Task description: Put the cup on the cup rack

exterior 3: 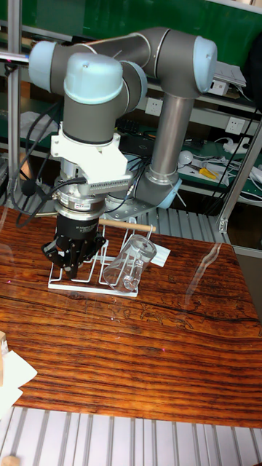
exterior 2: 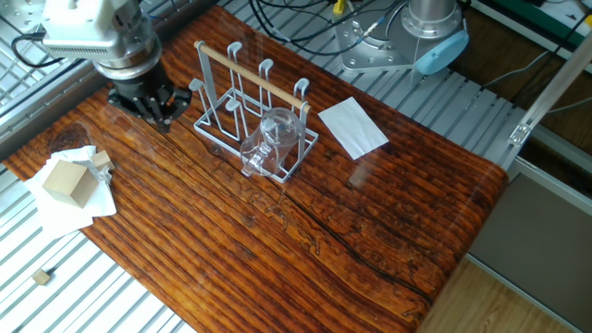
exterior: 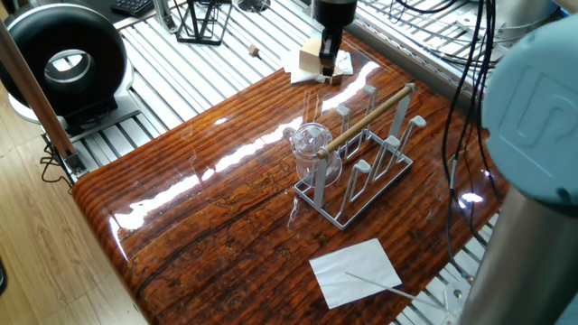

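In one fixed view the cup [exterior: 315,152] already sits on the cup rack [exterior: 361,171], hung tilted over a peg at the rack's end that faces the middle of the worktop [exterior: 208,217], just under the tip of the wooden rod [exterior: 370,117]. The placing looks done; what remains, I judge, is only for the arm to clear away. The gripper [exterior: 329,61] hangs well apart from the rack, over the far edge of the worktop near the wooden block [exterior: 313,56] on its white sheet; nothing is between its fingers, though whether they are parted cannot be told here. A second sheet of paper [exterior: 356,271] lies near the worktop's near edge.

In the other fixed view the cup [exterior 2: 266,141] leans mouth-down over a corner peg, its rim near the rack's base wire. It is empty (see-through glass, nothing shows inside). The other pegs of the cup rack [exterior 2: 242,97] carry nothing. The gripper [exterior 2: 145,104] hovers beside the rack's opposite end, not touching it, its dark fingers bunched downward and holding nothing.

In the tall fixed view the gripper [exterior 3: 73,263] hangs in front of the rack's left end, fingers shut and empty. The cup [exterior 3: 129,265] rests slanted at the right end of the cup rack [exterior 3: 92,282], apart from the fingers.
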Motion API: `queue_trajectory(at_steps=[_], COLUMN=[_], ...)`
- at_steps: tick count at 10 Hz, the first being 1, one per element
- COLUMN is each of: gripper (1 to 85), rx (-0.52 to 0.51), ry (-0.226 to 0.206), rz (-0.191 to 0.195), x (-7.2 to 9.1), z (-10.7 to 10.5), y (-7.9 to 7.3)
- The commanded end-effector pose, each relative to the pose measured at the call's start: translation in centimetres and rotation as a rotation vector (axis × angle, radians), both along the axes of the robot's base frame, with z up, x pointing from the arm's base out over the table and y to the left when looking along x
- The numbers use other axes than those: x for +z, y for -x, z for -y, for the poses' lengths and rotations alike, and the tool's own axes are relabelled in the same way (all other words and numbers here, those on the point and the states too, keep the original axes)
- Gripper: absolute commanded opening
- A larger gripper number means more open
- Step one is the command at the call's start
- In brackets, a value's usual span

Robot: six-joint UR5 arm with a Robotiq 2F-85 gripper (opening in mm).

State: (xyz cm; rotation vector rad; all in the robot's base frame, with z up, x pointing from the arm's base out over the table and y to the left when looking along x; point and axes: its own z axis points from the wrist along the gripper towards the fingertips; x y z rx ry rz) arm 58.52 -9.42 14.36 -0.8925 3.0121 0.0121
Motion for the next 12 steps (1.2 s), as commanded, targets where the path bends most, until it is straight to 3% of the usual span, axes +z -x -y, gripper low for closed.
queue_trajectory(at_steps=[1,8,12], gripper=[1.0,1.0,1.0], rx=[-0.035,-0.025,-0.016], ry=[-0.001,-0.019,-0.005], rz=[0.051,0.063,0.060], x=[0.0,-0.6,-0.7], z=[-0.4,-0.4,0.2], y=[-1.8,-3.0,-3.0])
